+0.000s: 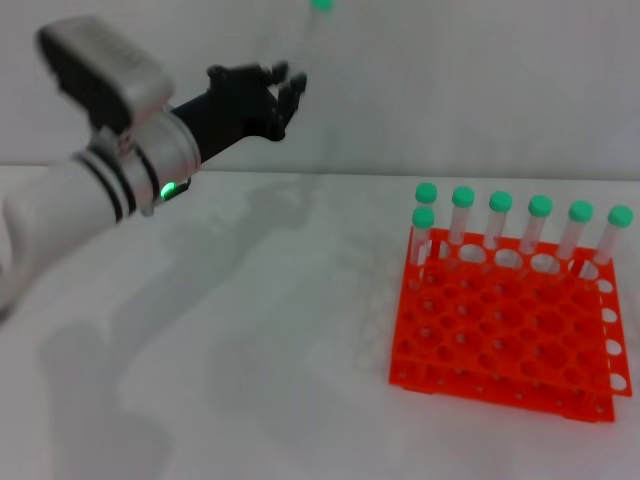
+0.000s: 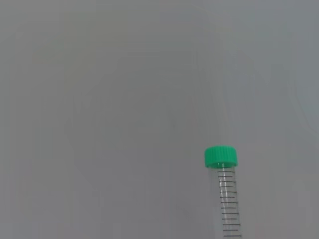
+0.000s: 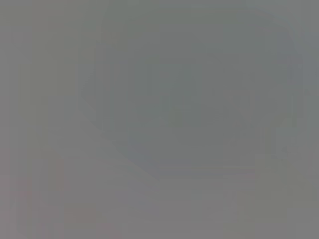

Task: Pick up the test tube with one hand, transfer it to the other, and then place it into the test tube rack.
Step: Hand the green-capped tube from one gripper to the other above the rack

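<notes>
Left gripper (image 1: 290, 85), raised well up and left of the rack (image 1: 505, 335), is clamped on one tube (image 1: 310, 40), green cap topmost. Seven more green-capped tubes (image 1: 500, 225) stand along the rack's far side. Right gripper isn't visible.

Even, diffuse light fills the head view, bright enough to wash the white bench (image 1: 250, 400) nearly flat. Soft grey shadows of the left arm spread across it, with a fainter one just beside the orange rack (image 1: 505, 335). Everything there looks slightly soft, and the raised tube (image 1: 312, 40) is faint and smeared. In the left wrist view its green cap (image 2: 220, 157) is crisp against plain grey. The right wrist view is a dim, featureless grey blur.
</notes>
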`<state>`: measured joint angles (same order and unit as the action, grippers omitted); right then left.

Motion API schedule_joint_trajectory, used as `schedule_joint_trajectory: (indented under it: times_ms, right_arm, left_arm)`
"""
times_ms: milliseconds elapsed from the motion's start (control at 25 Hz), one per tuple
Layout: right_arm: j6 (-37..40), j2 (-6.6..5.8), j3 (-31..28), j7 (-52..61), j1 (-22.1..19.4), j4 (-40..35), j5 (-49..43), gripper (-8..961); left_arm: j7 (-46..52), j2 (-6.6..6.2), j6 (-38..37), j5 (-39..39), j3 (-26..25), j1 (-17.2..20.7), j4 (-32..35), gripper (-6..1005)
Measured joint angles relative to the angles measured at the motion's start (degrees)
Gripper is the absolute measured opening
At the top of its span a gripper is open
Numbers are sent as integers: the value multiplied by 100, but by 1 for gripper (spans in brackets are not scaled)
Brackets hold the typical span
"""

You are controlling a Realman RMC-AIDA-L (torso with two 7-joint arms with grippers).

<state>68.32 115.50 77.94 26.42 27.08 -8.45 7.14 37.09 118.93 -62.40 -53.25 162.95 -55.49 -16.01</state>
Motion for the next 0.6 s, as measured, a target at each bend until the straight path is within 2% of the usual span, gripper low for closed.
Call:
schedule_joint_trajectory:
  times_ms: [120, 280, 440, 480, 600]
  right_arm:
    - [557, -78, 337, 584, -148, -131, -10, 859]
    - [1273, -277, 647, 1320, -287, -417, -346, 860]
    - [1480, -729, 704, 2436, -309, -775, -1602, 856]
    - [1570, -887, 695, 2817, -262, -855, -2016, 854]
    - [1955, -1123, 663, 3178, -125, -912, -2757, 847]
  left_arm:
    - [-1079, -2, -664, -1241, -1, 461, 854, 192]
    - [-1440, 28, -1207, -1678, -6, 750, 1540, 193]
    - [-1726, 58, -1346, -1539, -7, 785, 2296, 193]
    - [-1804, 63, -1338, -1486, -8, 777, 2449, 193]
    - [-1918, 95, -1237, -1303, -8, 769, 2955, 193]
